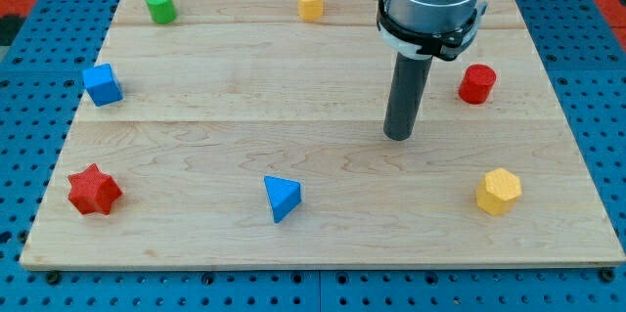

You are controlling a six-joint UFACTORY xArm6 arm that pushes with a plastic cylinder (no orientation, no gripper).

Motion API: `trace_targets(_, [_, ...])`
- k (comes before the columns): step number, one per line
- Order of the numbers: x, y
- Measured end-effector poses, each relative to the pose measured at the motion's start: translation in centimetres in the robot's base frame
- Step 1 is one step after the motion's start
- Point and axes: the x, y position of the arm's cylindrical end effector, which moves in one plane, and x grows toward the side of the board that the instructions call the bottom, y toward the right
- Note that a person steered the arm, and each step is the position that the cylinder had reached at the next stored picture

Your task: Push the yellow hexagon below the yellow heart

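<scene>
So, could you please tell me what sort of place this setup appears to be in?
Most likely a robotics lab bench for pushing tests. A wooden board lies on a blue perforated surface, small coloured blocks such as the yellow hexagon and yellow heart sit scattered on it, and my tip rests between them.

Open board between my tip (398, 137) and the yellow hexagon (499, 192), red cylinder (477, 84) aside.

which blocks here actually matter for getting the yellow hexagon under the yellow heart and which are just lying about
Part of the job:
- yellow hexagon, at the view's bottom right
- yellow heart, at the view's top
- my tip, between them, touching no block

Just lying about:
- green cylinder
- blue cube
- red star
- blue triangle
- red cylinder
</scene>
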Motion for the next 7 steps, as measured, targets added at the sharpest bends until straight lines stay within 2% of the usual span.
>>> trace_targets(1, [0.0,3.7])
trace_targets(4, [0.7,6.4])
trace_targets(5, [-1.0,7.6])
trace_targets(6, [-0.1,13.0])
trace_targets(7, [4.9,19.3])
